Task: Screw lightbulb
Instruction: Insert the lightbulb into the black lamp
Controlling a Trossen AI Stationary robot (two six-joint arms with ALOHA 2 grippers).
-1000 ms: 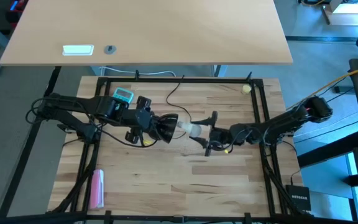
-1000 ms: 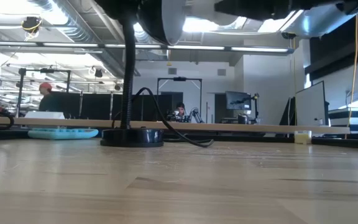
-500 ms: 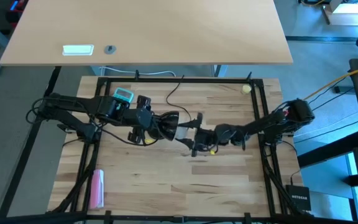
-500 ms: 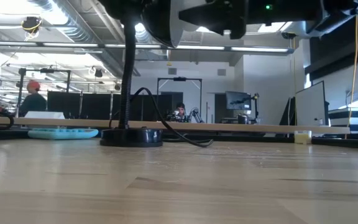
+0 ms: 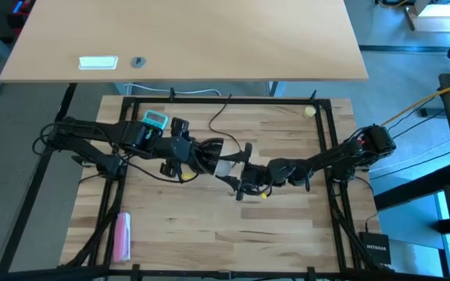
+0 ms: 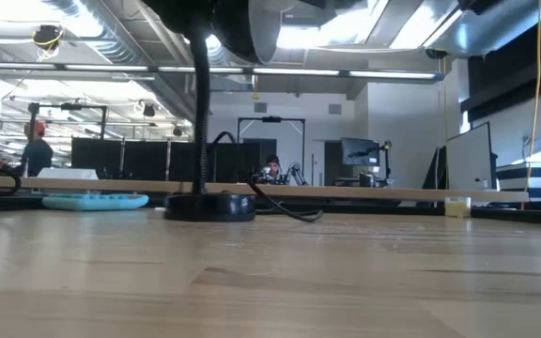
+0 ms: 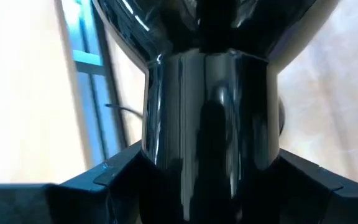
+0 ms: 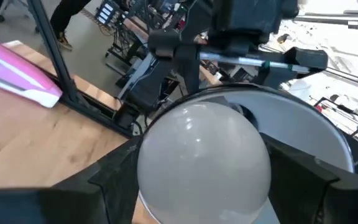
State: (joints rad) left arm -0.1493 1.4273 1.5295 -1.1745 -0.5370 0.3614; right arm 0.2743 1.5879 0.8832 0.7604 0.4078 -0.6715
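Over the butcher-block wooden table [image 5: 209,226], the right gripper [image 8: 197,186] grasps the white frosted lightbulb [image 8: 204,165] inside the glossy black lamp shade [image 5: 209,152], whose neck the left gripper [image 7: 207,186] clasps.

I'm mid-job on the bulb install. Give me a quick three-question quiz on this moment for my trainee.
1. True or false: the right gripper holds the bulb at the mouth of the shade.
2. What does the left gripper hold? A) the lamp B) the pink item C) the yellow ball
3. Fill in: the lamp's base stands on the ____.

Key: 1 true; 2 A; 3 table
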